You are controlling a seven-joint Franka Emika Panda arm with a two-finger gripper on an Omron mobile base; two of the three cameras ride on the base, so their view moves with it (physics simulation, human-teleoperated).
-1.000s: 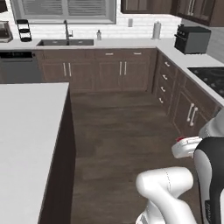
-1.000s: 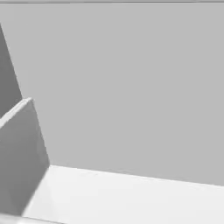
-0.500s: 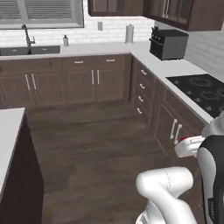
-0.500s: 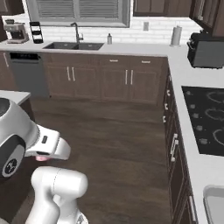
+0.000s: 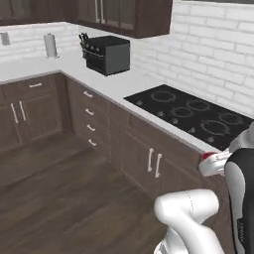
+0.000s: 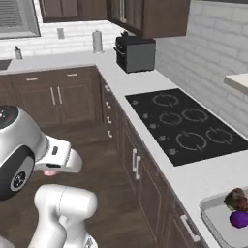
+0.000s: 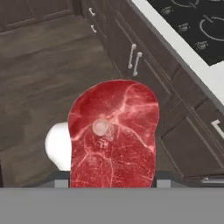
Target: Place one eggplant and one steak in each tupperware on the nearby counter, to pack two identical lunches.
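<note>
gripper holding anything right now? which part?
Yes, the red steak. In the hand view it stands right in front of the camera, with its near end down between the fingers; the exact contact points are hidden by the meat.

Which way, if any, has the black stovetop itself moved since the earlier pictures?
No. The stovetop keeps its place in the counter, near the black appliance; the base turned, shifting the whole view.

No readable text — no labels, no numbers.

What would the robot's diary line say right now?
claw: shut on steak | over: floor by cabinets | tray: holds brown steak, eggplant | stovetop: bare
</note>
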